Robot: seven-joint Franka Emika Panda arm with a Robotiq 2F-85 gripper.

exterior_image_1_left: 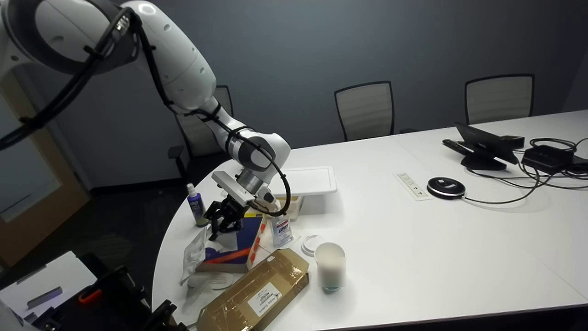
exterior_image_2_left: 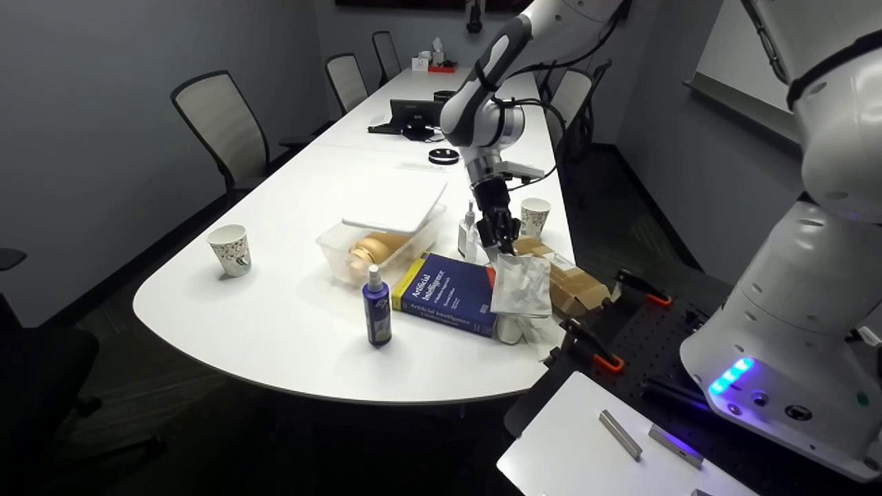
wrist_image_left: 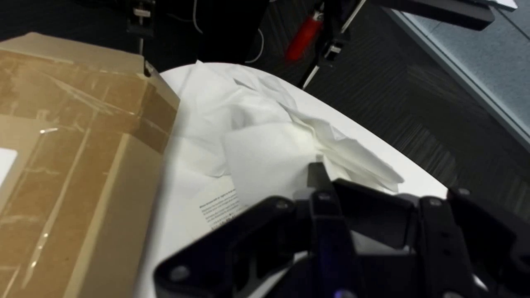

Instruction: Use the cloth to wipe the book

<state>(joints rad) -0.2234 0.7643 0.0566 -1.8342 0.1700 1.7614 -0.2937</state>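
Note:
The book [exterior_image_2_left: 448, 293] lies flat on the table, dark blue with pale lettering, a yellow end and an orange-red end; it also shows in an exterior view [exterior_image_1_left: 250, 230], partly covered by the gripper and cloth. It is out of the wrist view. The cloth is a crumpled white sheet that stands up beside the book's orange end in both exterior views [exterior_image_1_left: 195, 253] [exterior_image_2_left: 521, 286]. In the wrist view the cloth [wrist_image_left: 265, 153] folds around the fingertips. My gripper [wrist_image_left: 316, 167] looks shut on the cloth, low near the book's orange end [exterior_image_1_left: 213, 235] [exterior_image_2_left: 508, 246].
A brown cardboard box [exterior_image_1_left: 255, 294] [wrist_image_left: 83, 165] lies beside the cloth. A purple spray bottle [exterior_image_2_left: 377, 310], a sanitizer bottle [exterior_image_1_left: 281, 230] and a clear bin [exterior_image_2_left: 337, 255] with a white lid [exterior_image_2_left: 400, 200] stand around the book. Paper cups [exterior_image_2_left: 231, 249] [exterior_image_1_left: 330, 264] stand farther out.

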